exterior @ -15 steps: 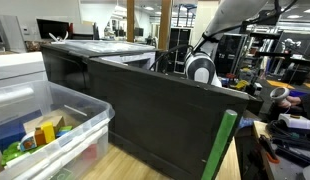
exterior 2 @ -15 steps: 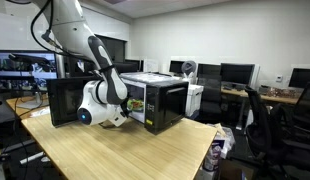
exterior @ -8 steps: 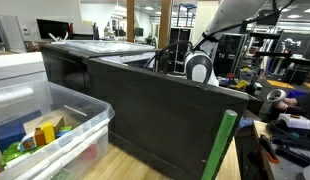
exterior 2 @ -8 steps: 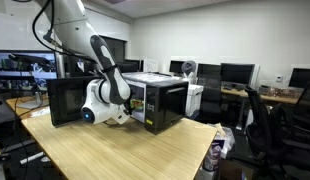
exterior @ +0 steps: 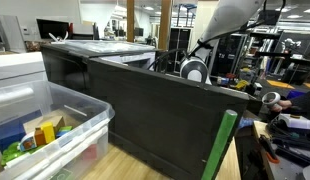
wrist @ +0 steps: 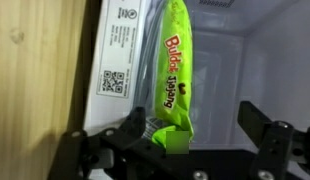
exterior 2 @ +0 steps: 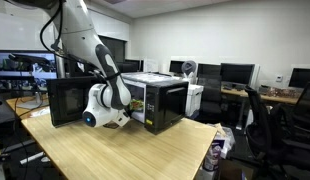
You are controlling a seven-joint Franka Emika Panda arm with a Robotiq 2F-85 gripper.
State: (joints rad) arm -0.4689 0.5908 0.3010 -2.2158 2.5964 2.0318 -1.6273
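- We are holding our gripper at the open front of the microwave, which is standing on the wooden table.
- We are spreading the gripper's fingers wide; they are not pinching anything.
- In the wrist view, a green packet is lying inside the microwave, its near end sitting between the fingers and closer to one of them; we cannot tell whether it is touching that finger.
- A white label with a QR code is showing just beside the packet.
- The microwave door is hanging open beside our arm.
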